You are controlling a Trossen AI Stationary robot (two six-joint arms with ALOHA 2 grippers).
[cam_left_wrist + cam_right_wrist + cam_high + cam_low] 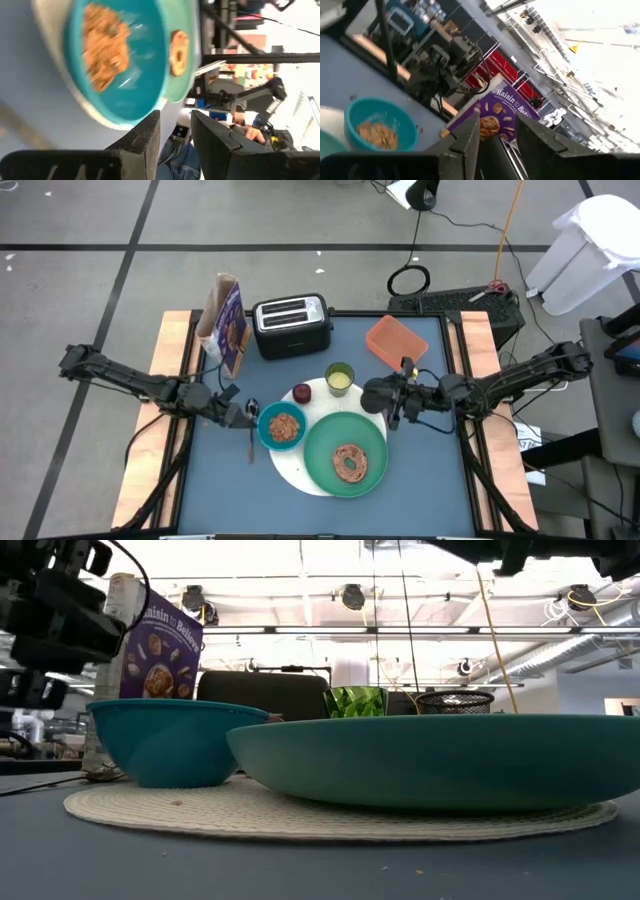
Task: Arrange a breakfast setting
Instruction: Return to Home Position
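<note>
Left gripper hovering just left of blue bowl, jaws apart, gripping nothing. Right gripper hanging near green plate, jaws apart, empty. Bowl and plate sitting on white round mat. Bagel lying on plate. Metal spoon lying on table beside bowl. Dark-red fruit and lime cup standing at mat's far edge.

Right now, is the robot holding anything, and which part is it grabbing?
Nothing. The left tool beside the blue bowl and the right tool near the lime cup are both open and empty.
</note>
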